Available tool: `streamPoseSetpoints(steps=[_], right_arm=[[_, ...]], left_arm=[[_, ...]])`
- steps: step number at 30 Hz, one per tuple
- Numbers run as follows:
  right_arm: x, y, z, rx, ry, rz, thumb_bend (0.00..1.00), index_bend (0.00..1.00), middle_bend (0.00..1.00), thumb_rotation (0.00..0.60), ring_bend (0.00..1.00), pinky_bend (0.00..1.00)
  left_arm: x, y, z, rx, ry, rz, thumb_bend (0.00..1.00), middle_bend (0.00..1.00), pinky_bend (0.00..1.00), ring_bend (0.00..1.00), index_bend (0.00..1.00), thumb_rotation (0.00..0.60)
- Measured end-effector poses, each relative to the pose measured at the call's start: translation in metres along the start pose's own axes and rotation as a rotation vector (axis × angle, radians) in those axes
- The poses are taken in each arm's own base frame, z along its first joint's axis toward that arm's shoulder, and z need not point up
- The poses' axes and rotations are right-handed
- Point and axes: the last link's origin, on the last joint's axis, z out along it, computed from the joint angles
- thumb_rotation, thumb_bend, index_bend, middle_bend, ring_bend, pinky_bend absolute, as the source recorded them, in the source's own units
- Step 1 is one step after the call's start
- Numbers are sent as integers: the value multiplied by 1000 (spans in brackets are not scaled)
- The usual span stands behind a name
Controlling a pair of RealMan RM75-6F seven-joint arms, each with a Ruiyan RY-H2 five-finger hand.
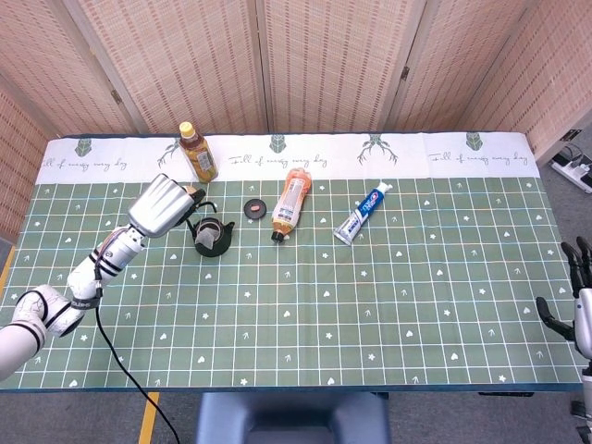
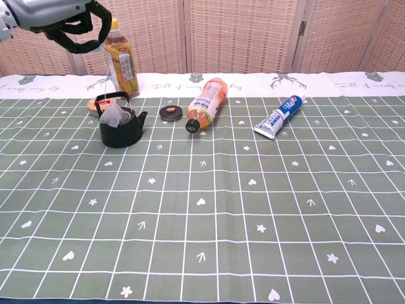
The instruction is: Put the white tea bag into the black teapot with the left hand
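The black teapot (image 2: 120, 130) stands at the left of the table, also seen in the head view as the teapot (image 1: 213, 237). The white tea bag (image 2: 114, 116) hangs on a thin string at the teapot's mouth, under its raised handle. My left hand (image 2: 69, 22) is above and to the left of the pot, fingers curled, and pinches the top of that string. The head view shows the left hand (image 1: 165, 205) just left of the pot. My right hand (image 1: 578, 291) hovers at the table's right edge, fingers apart, holding nothing.
A round black lid (image 2: 171, 113) lies right of the teapot. An orange drink bottle (image 2: 207, 104) lies on its side beyond it, and a toothpaste tube (image 2: 278, 118) further right. An upright tea bottle (image 2: 121, 63) stands behind the pot. A small orange item (image 2: 93, 106) sits behind the pot's left side.
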Motion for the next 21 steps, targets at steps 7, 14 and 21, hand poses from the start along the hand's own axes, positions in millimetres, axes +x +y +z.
streamPoseSetpoints(steps=[7,14,21], right_arm=[[0,5,5,-33,-3,0,365,0,0,600,0,0],[-4,13,18,-82,-30,1,365,0,0,600,0,0],[-4,18,26,-110,-45,3,365,0,0,600,0,0]], left_arm=[[-9,-6,14,9,-12,-18,467,1000,1000,1000,699,600],[-18,-14,35,36,-28,-39,467,1000,1000,1000,695,600],[-27,-20,51,85,-65,-74,467,1000,1000,1000,690,600]])
